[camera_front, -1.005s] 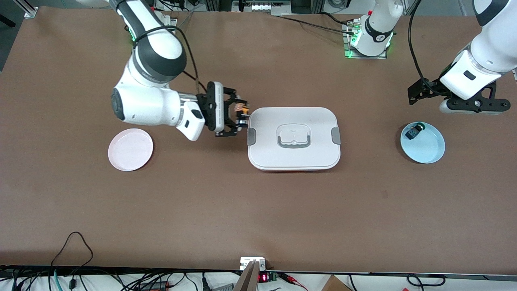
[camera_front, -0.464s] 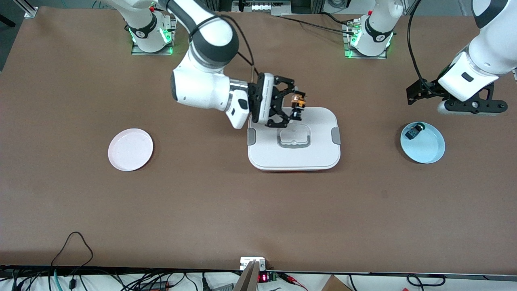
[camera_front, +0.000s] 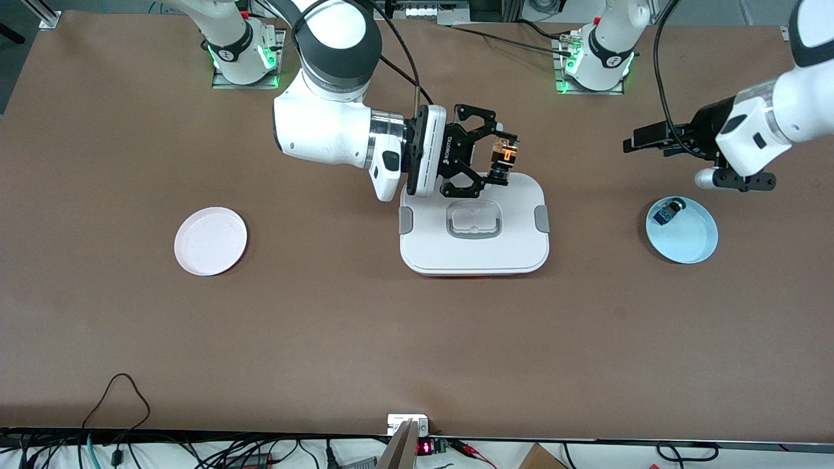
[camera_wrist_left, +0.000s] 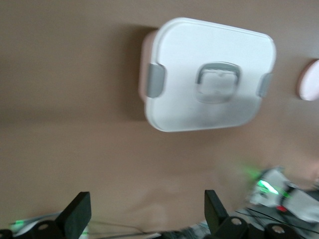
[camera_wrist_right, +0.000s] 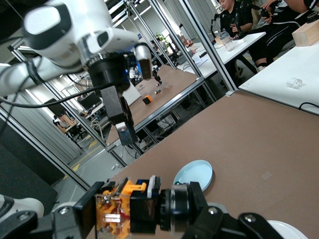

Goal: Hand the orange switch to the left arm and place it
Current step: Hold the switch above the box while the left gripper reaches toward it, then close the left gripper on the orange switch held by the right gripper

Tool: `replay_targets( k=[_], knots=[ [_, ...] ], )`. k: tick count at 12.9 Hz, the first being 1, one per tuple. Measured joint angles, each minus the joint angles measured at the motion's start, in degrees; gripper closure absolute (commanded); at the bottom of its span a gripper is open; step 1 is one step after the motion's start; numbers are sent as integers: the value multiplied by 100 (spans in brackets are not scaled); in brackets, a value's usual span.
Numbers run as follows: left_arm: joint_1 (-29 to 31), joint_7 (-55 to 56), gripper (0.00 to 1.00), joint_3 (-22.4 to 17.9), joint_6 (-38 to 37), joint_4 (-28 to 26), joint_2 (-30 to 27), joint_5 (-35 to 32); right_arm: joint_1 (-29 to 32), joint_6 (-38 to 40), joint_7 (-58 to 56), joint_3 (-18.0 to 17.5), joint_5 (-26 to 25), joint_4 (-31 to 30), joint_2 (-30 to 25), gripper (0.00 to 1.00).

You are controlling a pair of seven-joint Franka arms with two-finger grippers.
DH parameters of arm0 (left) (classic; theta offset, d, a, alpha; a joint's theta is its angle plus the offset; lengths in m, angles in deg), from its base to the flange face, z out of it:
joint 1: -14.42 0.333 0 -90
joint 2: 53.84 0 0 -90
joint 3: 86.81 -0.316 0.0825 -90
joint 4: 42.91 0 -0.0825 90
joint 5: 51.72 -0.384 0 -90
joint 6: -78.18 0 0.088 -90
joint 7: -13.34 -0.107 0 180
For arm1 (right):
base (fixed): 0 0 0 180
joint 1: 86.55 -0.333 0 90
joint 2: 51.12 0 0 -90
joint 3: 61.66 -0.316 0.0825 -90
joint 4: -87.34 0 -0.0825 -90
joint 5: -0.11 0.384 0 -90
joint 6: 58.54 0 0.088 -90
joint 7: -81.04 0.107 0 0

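Carry-over step in hand. Right gripper (camera_front: 498,156), frame centre-top, pinches the orange switch (camera_front: 505,152) in the air over the box (camera_front: 474,251) edge. Left gripper (camera_front: 658,140), upper right of frame above the blue plate (camera_front: 690,244), fingers spread, moves toward the right gripper. Judgement: next comes a mid-air handover clear of the box lid.

Brand lettering on the right gripper (camera_front: 500,158) body, too small to read, no other legible text
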Motion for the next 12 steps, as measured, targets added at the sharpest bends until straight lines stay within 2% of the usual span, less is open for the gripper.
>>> replay_targets(
  k=[2,4,7,9,12],
  knots=[
    [340,4,0,-13,-558,-6,441,1258,-18,0,0,0,109,9,18,77],
    [487,32,0,-14,-746,-7,809,1903,-19,0,-172,0,109,12,35,77],
    [481,151,0,64,-780,-124,1024,2883,-18,-1,-872,7,109,18,160,77],
    [450,36,0,204,-612,-385,1057,3661,-16,-24,-1391,12,109,67,289,77],
    [417,-466,0,683,213,-796,1060,4478,-14,-55,-1644,14,109,169,402,77]
  ],
)
